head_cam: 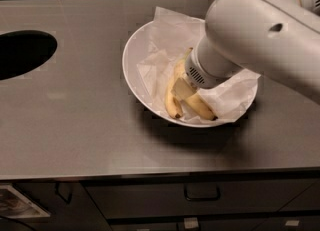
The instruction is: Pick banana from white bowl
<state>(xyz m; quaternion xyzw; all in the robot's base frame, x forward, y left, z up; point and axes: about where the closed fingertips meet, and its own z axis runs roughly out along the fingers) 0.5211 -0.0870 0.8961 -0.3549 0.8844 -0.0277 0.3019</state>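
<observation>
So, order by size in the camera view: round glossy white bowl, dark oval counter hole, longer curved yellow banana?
1. round white bowl
2. dark oval counter hole, cropped at left
3. longer yellow banana, partly under the gripper in the bowl

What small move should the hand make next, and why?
Probably a short, straight move down. The hand is down in the white bowl, at the middle of the banana. The shorter banana and the crumpled paper lie close, so sideways motion could drag them.
</observation>
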